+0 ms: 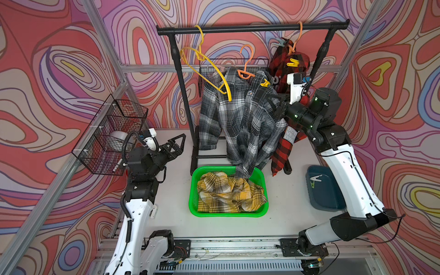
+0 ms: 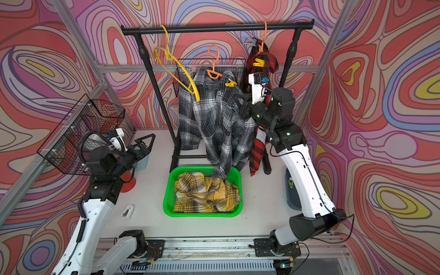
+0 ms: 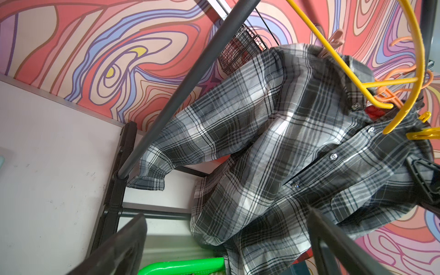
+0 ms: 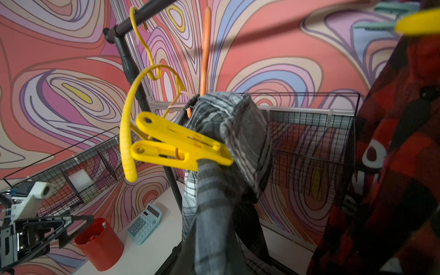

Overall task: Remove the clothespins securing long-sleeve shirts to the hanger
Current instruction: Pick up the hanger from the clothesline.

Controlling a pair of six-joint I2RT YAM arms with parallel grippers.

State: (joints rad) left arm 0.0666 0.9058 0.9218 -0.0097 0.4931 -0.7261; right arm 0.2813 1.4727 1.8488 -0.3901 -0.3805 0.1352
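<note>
The left gripper (image 1: 181, 144) hovers over the table (image 1: 171, 204) with jaws spread, holding nothing. Right of it, a bare yellow hanger (image 1: 229, 92) hangs on the rack (image 1: 250, 27). The grey shirt (image 1: 240, 119) hangs next, one sleeve trailing into the green basket (image 1: 194, 190) beside the yellow shirt (image 1: 226, 192). A yellow clothespin (image 4: 181, 146) grips its shoulder. Just below that, the right gripper (image 1: 271, 100) is clenched on the grey shirt's fabric. Farther right, the red shirt (image 1: 281, 152) carries a second yellow clothespin (image 1: 292, 62) and a teal clothespin (image 1: 279, 42).
</note>
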